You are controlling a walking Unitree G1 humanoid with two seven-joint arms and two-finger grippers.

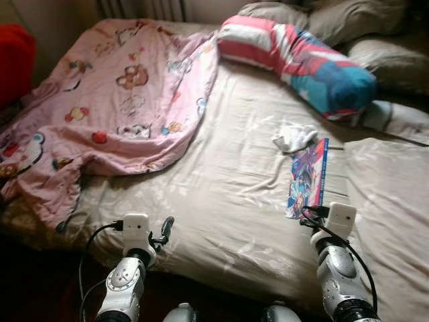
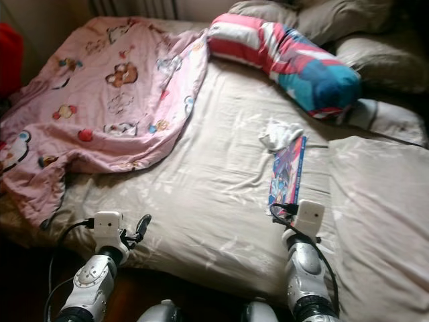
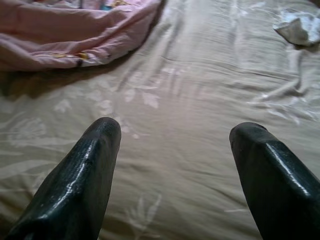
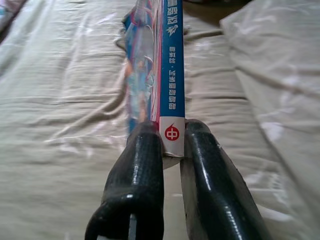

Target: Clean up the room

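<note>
A thin book with a blue spine and a colourful cover is held up off the beige bed sheet. My right gripper is shut on its near end, pinching the spine edge between both fingers. In the left eye view that gripper sits at the book's lower corner. My left gripper is open, low over bare sheet near the bed's front edge, holding nothing. A crumpled white cloth lies just beyond the book.
A pink cartoon-print blanket is heaped over the bed's left half. A pink, white and blue striped bolster lies across the head, with grey pillows behind. A beige pillow flanks the book's right. Something red stands far left.
</note>
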